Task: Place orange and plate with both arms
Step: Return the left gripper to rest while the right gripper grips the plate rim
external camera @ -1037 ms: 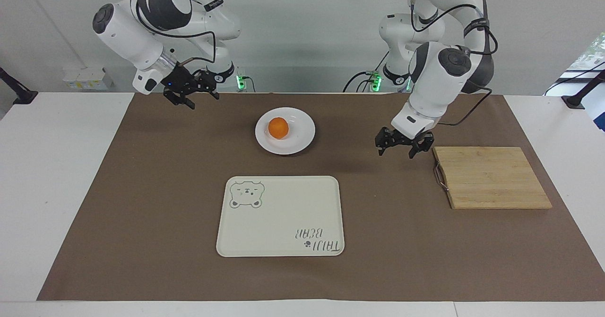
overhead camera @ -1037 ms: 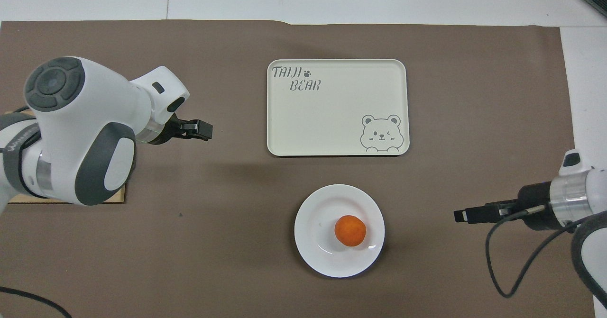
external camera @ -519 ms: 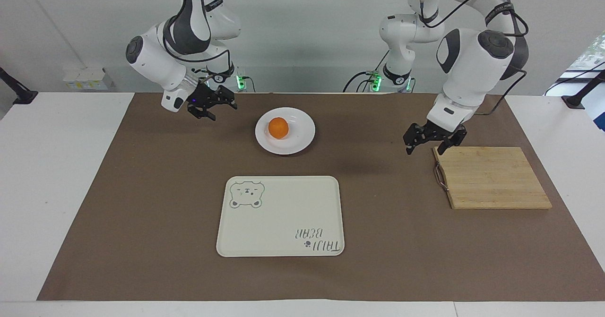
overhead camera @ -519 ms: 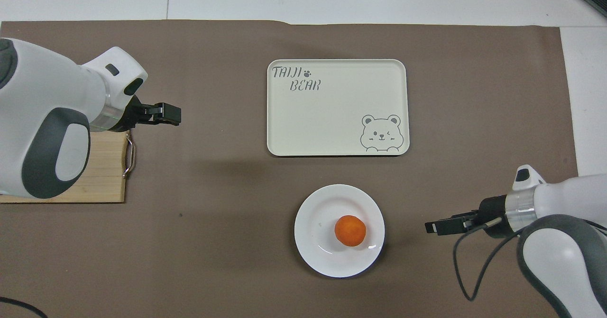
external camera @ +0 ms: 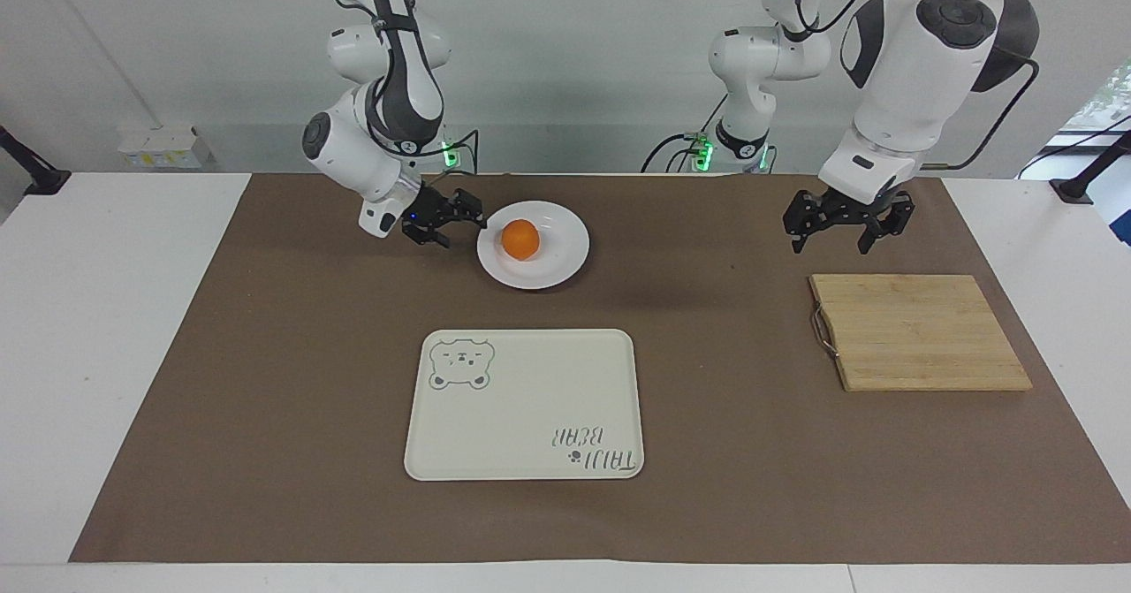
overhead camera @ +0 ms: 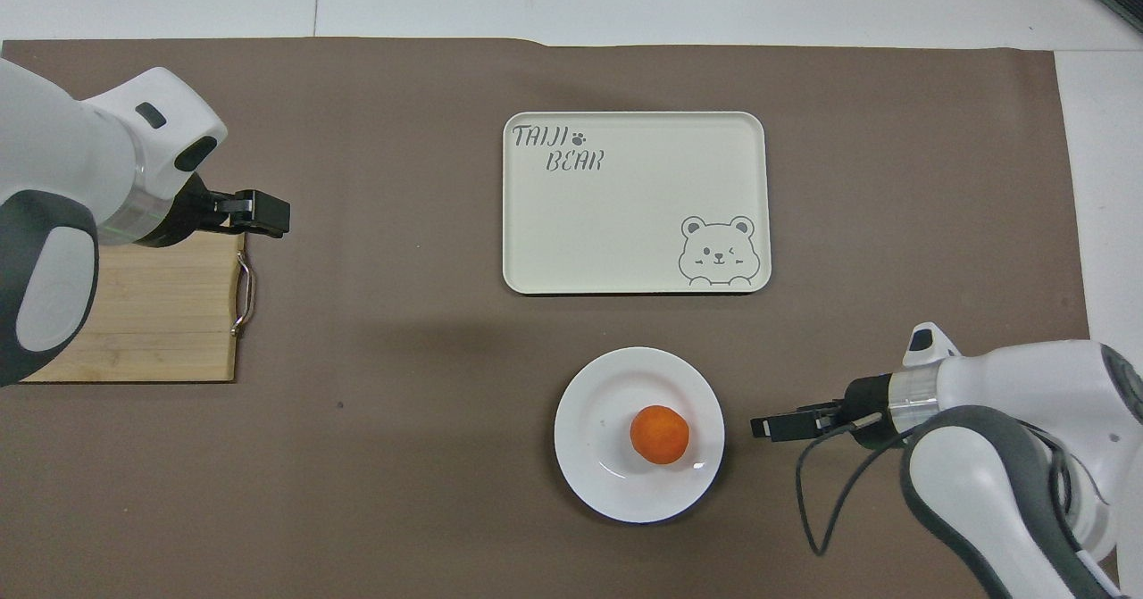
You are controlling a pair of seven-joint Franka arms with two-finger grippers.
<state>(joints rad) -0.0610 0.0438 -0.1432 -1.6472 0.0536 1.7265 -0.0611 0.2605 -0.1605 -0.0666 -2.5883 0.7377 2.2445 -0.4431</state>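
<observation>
beside the plate (external camera: 533,245) the spread right claw (external camera: 452,219) has drawn closer to its orange (external camera: 520,239).

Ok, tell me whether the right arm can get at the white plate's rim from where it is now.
Probably yes. The right pincer is open and low beside the round glossy white plate, on the right arm's end, with only bare brown mat between them. The small bright-orange fruit sits mid-plate, clear of that rim.

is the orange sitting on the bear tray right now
No, the orange sits in the round white plate, which is nearer to the robots than the bare bear tray.
</observation>
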